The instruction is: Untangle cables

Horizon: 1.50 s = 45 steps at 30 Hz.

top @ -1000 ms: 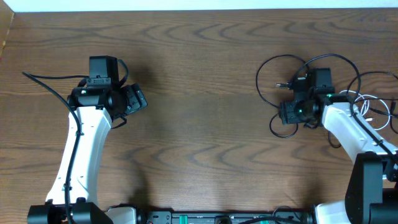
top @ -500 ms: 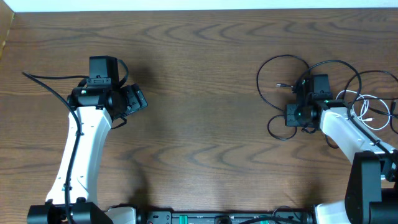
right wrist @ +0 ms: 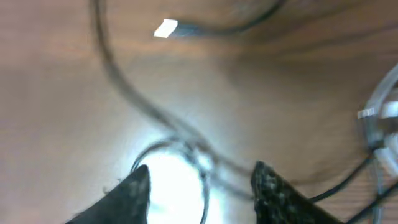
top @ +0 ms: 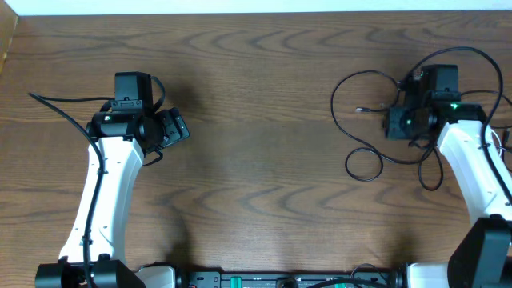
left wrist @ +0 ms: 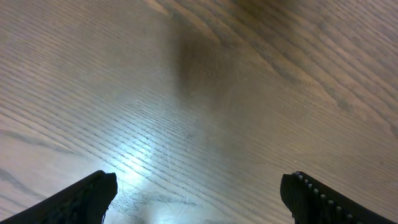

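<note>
Looping over the right side of the tabletop [top: 256, 120], overhead, the black cables [top: 333, 106] lie around the right end effector [top: 398, 124]. Left wrist: the left end effector [left wrist: 199, 186] gapes wide above wood grain. Right wrist, blurred: fingers [right wrist: 134, 193] partly parted, one cable running between them.

Blurred view. Right tool [right wrist: 200, 182] fingertips apart above counter [right wrist: 50, 124]. Black cable [right wrist: 106, 56] curves down between them. Plug tip [right wrist: 166, 28] at top. White cable [right wrist: 380, 118] at right edge.

A dark brown wooden table [top: 256, 160] with wavy grain fills the view, with a white strip [top: 256, 6] along its far edge.
</note>
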Motion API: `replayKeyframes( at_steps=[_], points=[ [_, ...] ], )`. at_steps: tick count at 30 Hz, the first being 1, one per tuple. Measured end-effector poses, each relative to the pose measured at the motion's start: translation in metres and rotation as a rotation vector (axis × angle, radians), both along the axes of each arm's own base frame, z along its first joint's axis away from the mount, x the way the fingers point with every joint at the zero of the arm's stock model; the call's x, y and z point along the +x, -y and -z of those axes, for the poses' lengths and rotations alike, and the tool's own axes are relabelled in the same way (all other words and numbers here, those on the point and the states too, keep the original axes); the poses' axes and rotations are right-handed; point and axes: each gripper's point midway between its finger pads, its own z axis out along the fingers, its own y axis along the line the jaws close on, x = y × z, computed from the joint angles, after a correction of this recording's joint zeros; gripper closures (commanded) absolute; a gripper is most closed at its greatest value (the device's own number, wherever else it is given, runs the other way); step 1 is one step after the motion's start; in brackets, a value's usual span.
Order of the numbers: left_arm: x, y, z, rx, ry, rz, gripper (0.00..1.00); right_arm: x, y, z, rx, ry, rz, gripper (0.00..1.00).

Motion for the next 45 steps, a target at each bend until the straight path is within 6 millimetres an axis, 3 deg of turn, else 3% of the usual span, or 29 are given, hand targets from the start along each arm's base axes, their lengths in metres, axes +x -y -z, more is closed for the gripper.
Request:
replayKeyframes(
  at_steps=[4, 8, 14, 17, 33, 36, 41, 45],
  points=[
    [0.0, 0.0, 0.0, 0.0, 0.0, 0.0, 0.1, -0.024, -0.016, 0.013, 0.052, -0.081, -0.091, 0.29],
    [0.0, 0.0, 0.0, 0.0, 0.0, 0.0, 0.1, -0.039, -0.024, 0.037, 0.035, -0.096, -0.21, 0.3],
    [0.0, 0.0, 0.0, 0.0, 0.0, 0.0, 0.1, -0.027, -0.019, 0.058, -0.061, 0.004, -0.291, 0.34],
    [-0.001, 0.0, 0.0, 0.0, -0.003, 0.0, 0.1, -0.021, -0.018, 0.063, -0.084, 0.042, -0.309, 0.32],
    [-0.002, 0.0, 0.001, -0.001, -0.007, 0.0, 0.1, -0.032, -0.016, 0.091, -0.148, 0.074, -0.375, 0.32],
    [-0.002, 0.0, 0.0, -0.001, -0.007, 0.0, 0.1, -0.032, -0.015, 0.091, -0.157, 0.074, -0.377, 0.4],
    [-0.002, 0.0, 0.001, -0.001, -0.007, 0.0, 0.1, -0.032, -0.014, 0.091, -0.165, 0.073, -0.379, 0.68],
    [-0.002, 0.0, 0.001, -0.001, -0.007, 0.0, 0.1, -0.033, -0.012, 0.092, -0.167, 0.067, -0.36, 0.77]
  ],
)
